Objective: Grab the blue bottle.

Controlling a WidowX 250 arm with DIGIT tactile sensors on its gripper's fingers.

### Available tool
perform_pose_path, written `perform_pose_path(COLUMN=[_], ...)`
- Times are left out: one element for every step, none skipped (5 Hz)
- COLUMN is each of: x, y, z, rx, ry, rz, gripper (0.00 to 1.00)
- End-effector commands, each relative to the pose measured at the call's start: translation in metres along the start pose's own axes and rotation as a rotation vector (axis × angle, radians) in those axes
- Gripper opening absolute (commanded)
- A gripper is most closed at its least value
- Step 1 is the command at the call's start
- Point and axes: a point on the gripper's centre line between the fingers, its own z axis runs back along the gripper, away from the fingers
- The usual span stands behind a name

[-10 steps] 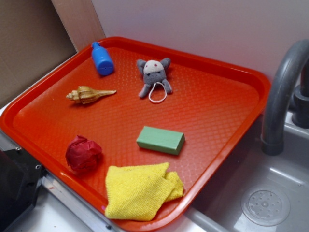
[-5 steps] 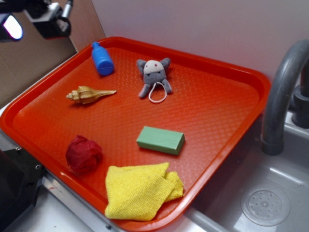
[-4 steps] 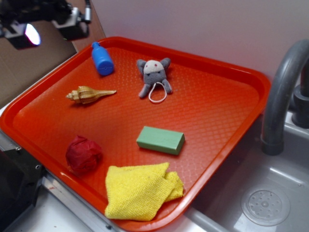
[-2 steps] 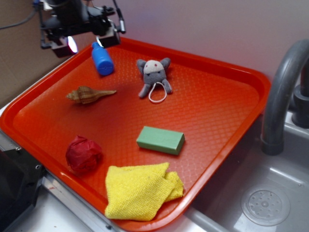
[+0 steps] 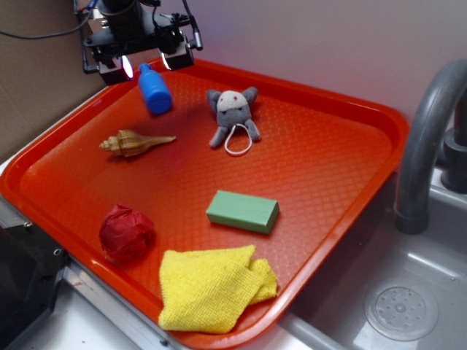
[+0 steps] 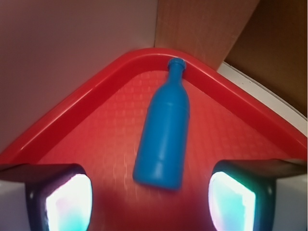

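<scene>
Nearest us lies a yellow cloth (image 5: 211, 286); farther back the blue bottle (image 5: 155, 90) lies flat in the red tray's (image 5: 332, 138) far corner, no label readable. Above it our gripper (image 5: 144, 64) hangs spread wide, empty.

Plastic and cloth before you.
Your blue bottle (image 6: 162, 137) looks smooth matt plastic; the red tray (image 5: 328, 157) shows a pebbled sheen; the yellow cloth (image 5: 208, 288) is nubbly.

exterior view overlooks tray (image 5: 379, 120); wrist view closes on its far corner.
</scene>
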Motion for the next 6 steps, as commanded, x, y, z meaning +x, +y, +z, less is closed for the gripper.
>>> perform_pose_path(x=[0.027,0.021,0.009,0.002,-0.008,-0.025], y=[0.021,0.014,0.004,-0.001,0.007,0.017], z=[-0.023,-0.037,-0.049,-0.030,0.029,0.091], rx=[-0.005,-0.016,-0.083,-0.123,-0.168,-0.168], ry=[0.049,0.104,0.139,0.137,0.204,0.316], rz=[0.030,-0.022,-0.126,-0.235,-0.485,-0.726], gripper=[1.00,1.00,0.00,0.00,0.00,0.00])
